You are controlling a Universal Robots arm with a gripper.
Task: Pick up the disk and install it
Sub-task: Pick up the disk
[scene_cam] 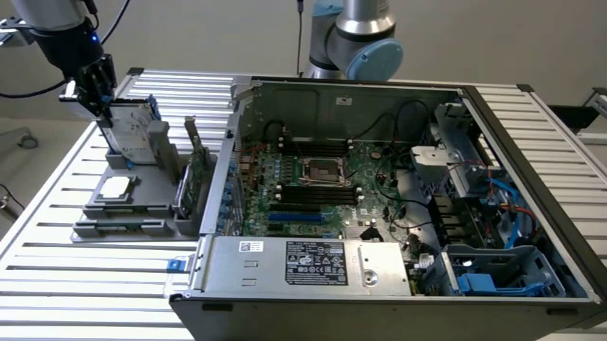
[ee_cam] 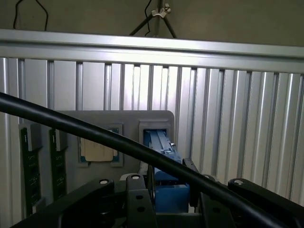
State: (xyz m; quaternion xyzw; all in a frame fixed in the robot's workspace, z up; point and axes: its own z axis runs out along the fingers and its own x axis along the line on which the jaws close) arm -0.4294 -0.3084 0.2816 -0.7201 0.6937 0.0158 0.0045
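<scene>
Exterior view, upper left of the frame: the gripper sits over the top edge of the disk, which stands upright in the grey holder on the slatted table, well apart from the open computer case. Wrist view puts the disk's blue carrier right in the claw's mouth, but clamped or merely straddled? Cannot tell. My read: it's stiff, weighty for its size and shock-sensitive. The smooth metal faces could slip, so the plastic carrier edges look the safer hold.
</scene>
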